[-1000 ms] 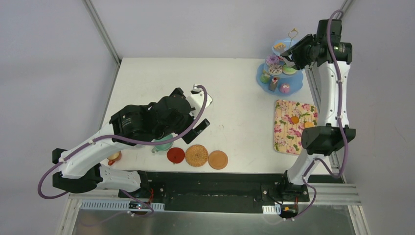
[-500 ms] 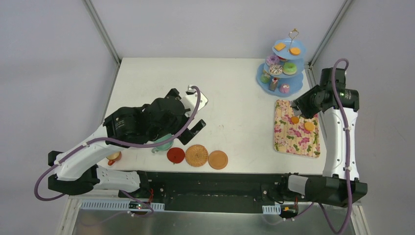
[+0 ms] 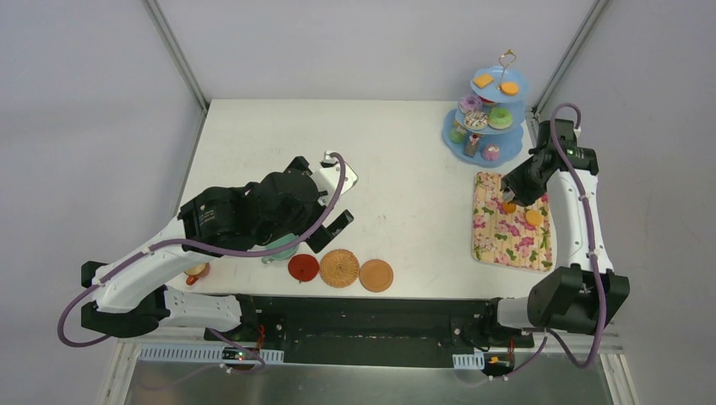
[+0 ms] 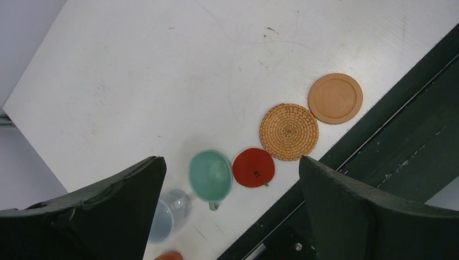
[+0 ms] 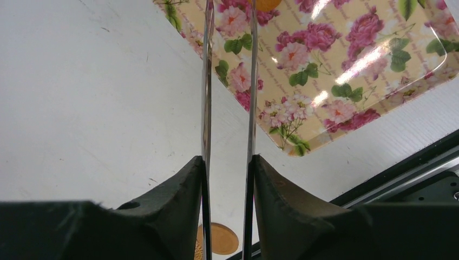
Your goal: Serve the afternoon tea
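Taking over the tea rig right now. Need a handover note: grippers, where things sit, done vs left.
Grippers: left gripper open and empty, above the mint cup; right gripper shut on metal tongs, tips over the floral tray.
Cups: mint cup, grey-blue cup and orange cup on bare table beside the red coaster, wicker coaster and tan coaster.
Done: stand carries donuts.
Left: two orange biscuits on the tray; no cup on a coaster.

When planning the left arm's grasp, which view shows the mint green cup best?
Left wrist: the mint green cup shows whole from above, mouth up, beside the red coaster. Top external shows only its edge under the left arm. Right wrist does not show it.
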`<state>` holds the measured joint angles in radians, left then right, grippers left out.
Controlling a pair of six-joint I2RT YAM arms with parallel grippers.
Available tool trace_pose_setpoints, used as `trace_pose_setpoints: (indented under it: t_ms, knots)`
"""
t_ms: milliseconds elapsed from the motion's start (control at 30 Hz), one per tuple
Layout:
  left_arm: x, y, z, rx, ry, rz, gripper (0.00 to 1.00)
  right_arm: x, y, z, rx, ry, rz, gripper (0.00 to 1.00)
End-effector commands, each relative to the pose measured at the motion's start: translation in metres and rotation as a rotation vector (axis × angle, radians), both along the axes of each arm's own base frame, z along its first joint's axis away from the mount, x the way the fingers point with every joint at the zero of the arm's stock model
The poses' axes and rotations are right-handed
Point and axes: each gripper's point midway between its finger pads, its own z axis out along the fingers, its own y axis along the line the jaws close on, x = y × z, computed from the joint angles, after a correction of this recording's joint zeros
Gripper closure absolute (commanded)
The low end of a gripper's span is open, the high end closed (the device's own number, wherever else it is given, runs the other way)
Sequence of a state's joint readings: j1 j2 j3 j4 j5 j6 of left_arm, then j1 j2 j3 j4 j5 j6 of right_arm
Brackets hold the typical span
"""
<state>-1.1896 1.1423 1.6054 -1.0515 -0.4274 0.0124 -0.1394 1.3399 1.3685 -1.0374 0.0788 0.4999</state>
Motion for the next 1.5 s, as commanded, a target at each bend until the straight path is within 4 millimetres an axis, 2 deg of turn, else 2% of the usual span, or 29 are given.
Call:
trace_pose_setpoints:
  t_ms: [0,133,300,800,1233,1467]
  knots:
    - [0.003,0.003,0.005,-0.017,-0.018,0.010,0.00,0.016,-0.012,0.002,-0.054,-0.022,0.003,0.59]
    - [0.003,0.003,0.005,-0.010,-0.020,0.012,0.00,0.021,-0.016,-0.002,-0.064,-0.022,-0.005,0.57]
    - [0.005,0.003,0.004,-0.002,-0.021,0.017,0.00,0.016,-0.019,-0.015,-0.064,0.013,-0.016,0.56]
    - [0.007,0.001,0.004,0.007,-0.020,0.020,0.00,0.014,-0.018,-0.035,-0.047,0.056,-0.023,0.54]
    - [0.007,0.001,0.004,0.010,-0.021,0.020,0.00,0.003,-0.017,-0.043,-0.041,0.104,-0.032,0.54]
    - [0.007,0.002,0.004,0.014,-0.025,0.019,0.00,-0.002,-0.016,-0.041,-0.038,0.111,-0.038,0.53]
